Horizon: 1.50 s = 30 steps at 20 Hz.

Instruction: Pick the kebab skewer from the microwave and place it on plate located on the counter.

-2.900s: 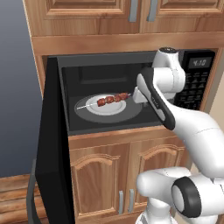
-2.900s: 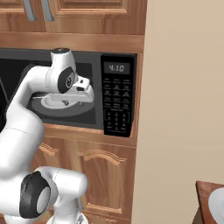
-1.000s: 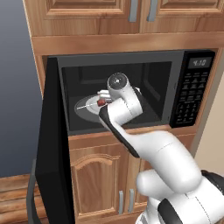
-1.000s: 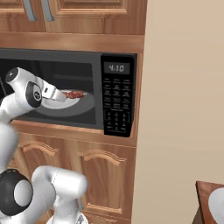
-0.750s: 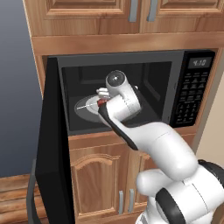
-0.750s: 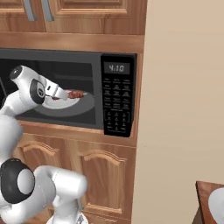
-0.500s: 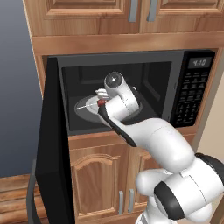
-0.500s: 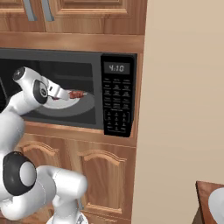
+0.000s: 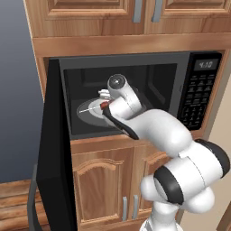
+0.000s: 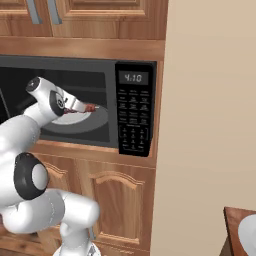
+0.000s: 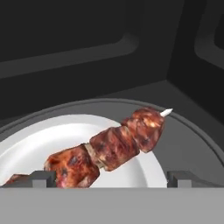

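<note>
The kebab skewer (image 11: pixel 109 146) lies slanted on a small white dish (image 11: pixel 39 140) on the grey turntable (image 11: pixel 192 144) inside the black microwave (image 9: pixel 198 97). Its reddish-brown chunks run from lower left to a pale tip at the upper right. My gripper (image 11: pixel 111 179) is open inside the cavity, its fingertips (image 11: pixel 40 178) wide apart on either side of the meat, close over it. The hand (image 9: pixel 104 104) sits at the skewer (image 9: pixel 90 108), whose red end (image 10: pixel 90 107) pokes out past it. A white plate (image 10: pixel 248 231) shows on the counter at far lower right.
The microwave door (image 9: pixel 54 149) stands swung open on the left, reaching down past the lower cabinets. The cavity's dark walls and ceiling (image 11: pixel 87 35) close in around the hand. Wooden cabinets (image 9: pixel 103 180) sit below, and a tall beige panel (image 10: pixel 210 125) rises right of the microwave.
The arm swung from in front of the button panel into the cavity and down to the skewer. Over the last second it only crept slightly closer. The skewer has not moved.
</note>
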Available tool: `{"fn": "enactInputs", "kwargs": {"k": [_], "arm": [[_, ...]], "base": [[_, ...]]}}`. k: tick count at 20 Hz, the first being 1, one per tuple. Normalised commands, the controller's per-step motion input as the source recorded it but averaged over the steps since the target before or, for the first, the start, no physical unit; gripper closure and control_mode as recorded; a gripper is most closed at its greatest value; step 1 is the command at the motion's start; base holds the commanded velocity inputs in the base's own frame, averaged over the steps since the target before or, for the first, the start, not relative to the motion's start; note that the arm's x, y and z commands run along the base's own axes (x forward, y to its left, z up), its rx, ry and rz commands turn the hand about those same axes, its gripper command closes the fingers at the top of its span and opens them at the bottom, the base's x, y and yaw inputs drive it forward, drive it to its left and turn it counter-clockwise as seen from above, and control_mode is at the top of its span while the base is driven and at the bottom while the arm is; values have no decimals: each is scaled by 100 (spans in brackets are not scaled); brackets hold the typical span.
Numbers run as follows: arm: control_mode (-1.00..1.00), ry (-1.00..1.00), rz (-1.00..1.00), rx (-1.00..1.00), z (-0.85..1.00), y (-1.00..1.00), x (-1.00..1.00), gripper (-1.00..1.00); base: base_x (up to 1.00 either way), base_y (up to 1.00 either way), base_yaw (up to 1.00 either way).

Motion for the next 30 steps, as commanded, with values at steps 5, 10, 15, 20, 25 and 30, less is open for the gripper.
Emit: {"fn": "enactInputs", "kwargs": {"k": [5, 10, 15, 20, 25, 30], "arm": [[-100, 1, 0, 0, -11, 1, 21, -100], [-100, 1, 0, 0, -16, 6, 17, -100], [-100, 4, -1, 1, -10, 4, 2, -100], [-100, 2, -6, 6, -8, 0, 0, -100], [-100, -1, -13, 7, -12, 0, 0, -100], [-100, -3, -15, 3, 0, 0, 0, -100]], "base": [[0, 0, 0], [0, 0, 0], [0, 0, 0], [0, 0, 0], [0, 0, 0], [0, 0, 0]]}}
